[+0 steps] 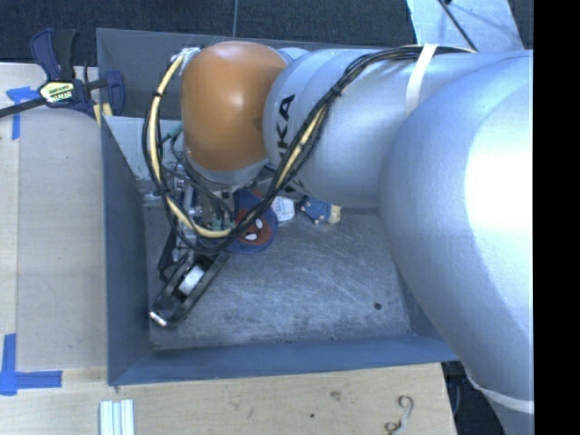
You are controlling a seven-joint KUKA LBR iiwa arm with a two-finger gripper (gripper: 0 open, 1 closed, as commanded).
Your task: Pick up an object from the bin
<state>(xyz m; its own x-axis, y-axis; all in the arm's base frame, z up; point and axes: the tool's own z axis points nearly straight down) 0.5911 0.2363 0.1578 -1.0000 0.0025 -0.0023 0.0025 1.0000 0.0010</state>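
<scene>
My gripper [175, 294] hangs below the orange wrist cover and reaches down to the bin floor near the front left corner, close to the left wall. A small white patch shows on it, and I cannot make out what that is. Just right of the gripper's upper part lies a round blue thing with a brown middle [255, 235], partly hidden by cables. Further right are a small white piece [284, 208] and a blue and tan block [318, 212], both tucked under the arm.
The big silver arm covers the back and right of the bin. Bare grey floor shows in the front middle and front right. The left wall stands close beside the gripper.
</scene>
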